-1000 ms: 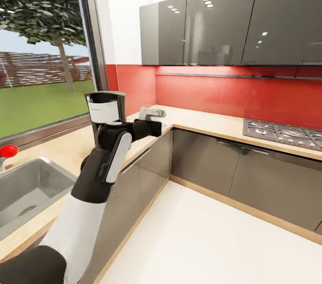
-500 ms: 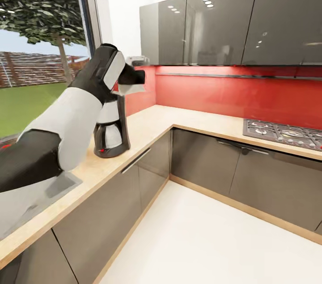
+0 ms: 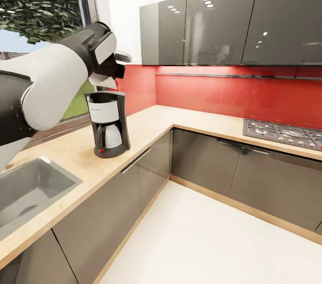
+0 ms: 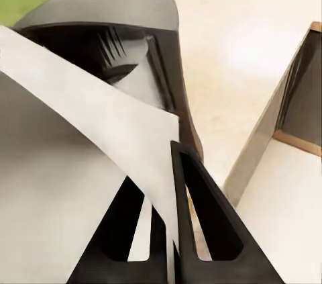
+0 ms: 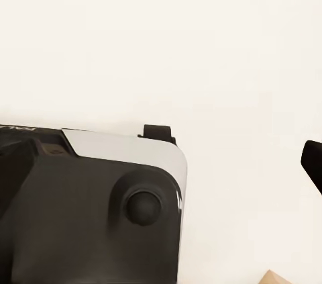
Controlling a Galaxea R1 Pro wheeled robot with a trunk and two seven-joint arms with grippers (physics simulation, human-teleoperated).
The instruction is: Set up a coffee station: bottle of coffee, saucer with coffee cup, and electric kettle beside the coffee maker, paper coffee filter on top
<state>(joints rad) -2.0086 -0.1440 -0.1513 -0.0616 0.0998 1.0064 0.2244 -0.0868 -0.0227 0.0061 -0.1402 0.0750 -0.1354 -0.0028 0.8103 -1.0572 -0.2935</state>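
The black and silver coffee maker [image 3: 108,126] stands on the wooden countertop [image 3: 147,125] near the window. My left gripper [image 3: 115,69] hovers just above its top, shut on a white paper coffee filter [image 3: 102,81]. In the left wrist view the filter [image 4: 100,136] is pinched between the two dark fingers [image 4: 208,223], with the coffee maker's grey lid [image 4: 107,9] right beyond it. The right wrist view catches one dark fingertip [image 5: 312,162] at the frame's edge over pale floor, so I cannot read that gripper's state. The coffee bottle, saucer, cup and kettle are out of view.
A steel sink [image 3: 31,185] is set in the counter left of the coffee maker. A gas hob [image 3: 281,134] sits on the counter's right run. Dark wall cabinets [image 3: 223,24] hang over the red backsplash. The robot's dark base [image 5: 87,210] fills part of the right wrist view.
My left arm has swung up from counter height in front of the coffee maker and back to the left, so the gripper with the filter now hangs over the machine's top.
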